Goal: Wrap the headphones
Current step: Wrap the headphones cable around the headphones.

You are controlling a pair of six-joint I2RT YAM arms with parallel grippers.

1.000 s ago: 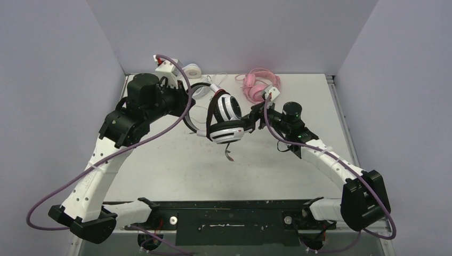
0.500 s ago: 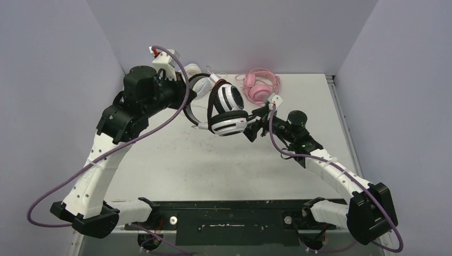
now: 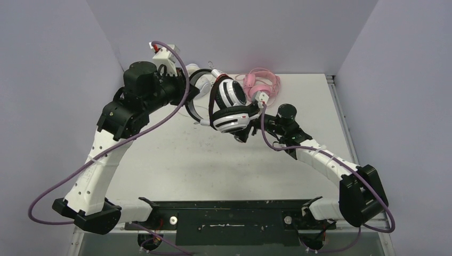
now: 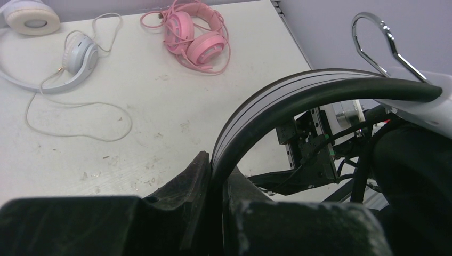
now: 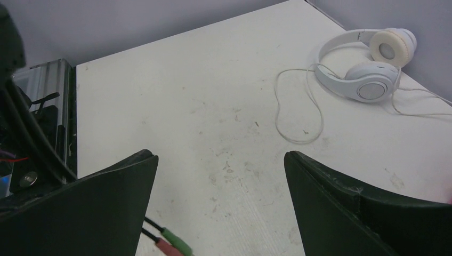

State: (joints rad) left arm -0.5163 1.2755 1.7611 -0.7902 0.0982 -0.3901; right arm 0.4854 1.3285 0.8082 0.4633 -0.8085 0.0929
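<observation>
While my left gripper (image 4: 216, 176) clamps the black-and-white over-ear headset (image 3: 229, 106) by its headband above the pale scuffed table (image 5: 186, 96) and my right gripper (image 5: 219, 157) gapes empty, I judge nothing finished: the all-white headset (image 5: 362, 80) and the pink corded headset (image 4: 194, 37) lie on it, cables loose.

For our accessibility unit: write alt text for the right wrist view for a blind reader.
The right gripper, open, frames a scuffed white table. White headphones lie at upper right, their thin cable looping beside them; green and red plugs show at the bottom edge.
</observation>
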